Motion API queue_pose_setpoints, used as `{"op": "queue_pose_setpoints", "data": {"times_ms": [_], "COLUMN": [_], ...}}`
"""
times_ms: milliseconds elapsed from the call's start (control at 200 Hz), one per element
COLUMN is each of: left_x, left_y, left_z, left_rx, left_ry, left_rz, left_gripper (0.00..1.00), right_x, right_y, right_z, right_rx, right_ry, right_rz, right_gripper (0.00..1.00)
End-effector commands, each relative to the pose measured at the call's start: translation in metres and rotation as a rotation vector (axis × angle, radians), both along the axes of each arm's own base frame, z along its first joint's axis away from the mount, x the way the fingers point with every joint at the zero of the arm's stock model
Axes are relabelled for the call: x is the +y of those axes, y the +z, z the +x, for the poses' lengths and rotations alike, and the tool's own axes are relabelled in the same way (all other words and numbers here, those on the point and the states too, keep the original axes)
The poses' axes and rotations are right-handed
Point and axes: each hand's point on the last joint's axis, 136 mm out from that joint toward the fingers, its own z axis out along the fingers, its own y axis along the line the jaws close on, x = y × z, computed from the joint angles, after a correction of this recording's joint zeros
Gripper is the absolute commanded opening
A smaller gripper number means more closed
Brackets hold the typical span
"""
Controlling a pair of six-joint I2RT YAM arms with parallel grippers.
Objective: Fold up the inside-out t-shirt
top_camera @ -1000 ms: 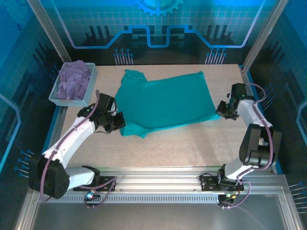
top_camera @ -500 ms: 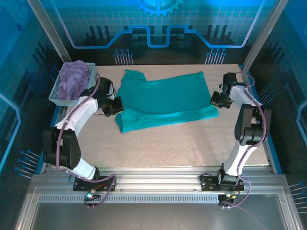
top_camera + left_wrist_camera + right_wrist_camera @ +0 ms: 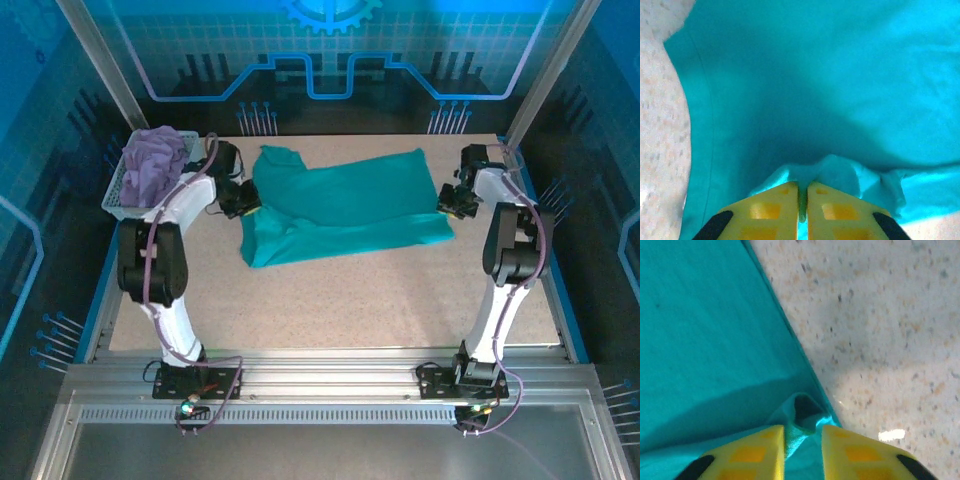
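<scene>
Pinching the teal t-shirt (image 3: 350, 205), our left end effector (image 3: 802, 191) grips one side. Our right end effector (image 3: 803, 432) is opening at the other side.

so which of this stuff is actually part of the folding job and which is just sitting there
For the job: teal soft cloth t-shirt; left end effector, pinching an edge of it, and right end effector, opening at the other edge.
Just lying about: lavender-purple cloth garment; white plastic mesh basket holding it.

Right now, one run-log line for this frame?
left end effector: shut on t-shirt left edge | right end effector: opening at right edge | t-shirt: on table, bunched at both end effectors
</scene>
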Motion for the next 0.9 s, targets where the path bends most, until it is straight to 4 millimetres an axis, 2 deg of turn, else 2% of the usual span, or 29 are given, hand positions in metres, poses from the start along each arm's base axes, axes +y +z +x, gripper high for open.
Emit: {"op": "queue_pose_setpoints", "data": {"times_ms": [0, 100, 160, 230, 300, 350, 405, 515, 595, 715, 805, 895], "left_x": [0.035, 0.053, 0.051, 0.037, 0.004, -0.022, -0.046, -0.071, -0.076, -0.074, -0.066, -0.057], "left_y": [0.006, 0.021, 0.028, 0.032, 0.032, 0.025, 0.014, -0.011, -0.031, -0.059, -0.070, -0.080], "left_z": [0.022, 0.005, -0.015, -0.040, -0.058, -0.069, -0.076, -0.078, -0.072, -0.072, -0.083, -0.106], "left_rx": [-0.058, -0.122, -0.149, -0.186, -0.227, -0.212, -0.185, -0.147, -0.108, -0.031, 0.009, 0.050], "left_ry": [0.138, 0.212, 0.231, 0.228, 0.158, 0.099, 0.043, -0.015, -0.039, -0.066, -0.056, -0.056], "left_rz": [0.014, 0.075, 0.062, 0.028, -0.029, -0.075, -0.112, -0.142, -0.140, -0.101, -0.086, -0.063], "left_gripper": [0.22, 0.41, 0.47, 0.52, 0.55, 0.55, 0.55, 0.54, 0.53, 0.50, 0.49, 0.48], "right_x": [-0.002, -0.002, 0.009, 0.030, 0.050, 0.056, 0.051, 0.041, 0.030, 0.020, 0.015, 0.017], "right_y": [0.012, 0.028, 0.033, 0.027, 0.019, 0.011, 0.001, -0.014, -0.025, -0.040, -0.046, -0.053], "right_z": [0.006, -0.004, -0.016, -0.033, -0.043, -0.047, -0.047, -0.045, -0.049, -0.066, -0.084, -0.107], "right_rx": [-0.009, -0.053, -0.075, -0.075, -0.060, -0.030, 0.006, 0.067, 0.133, 0.223, 0.278, 0.327], "right_ry": [0.003, 0.002, 0.016, 0.048, 0.090, 0.106, 0.100, 0.095, 0.097, 0.098, 0.093, 0.085], "right_rz": [-0.022, -0.034, -0.004, 0.043, 0.068, 0.078, 0.060, 0.036, -0.020, -0.048, -0.062, -0.055], "right_gripper": [0.33, 0.39, 0.40, 0.40, 0.40, 0.40, 0.39, 0.36, 0.35, 0.32, 0.30, 0.29]}}
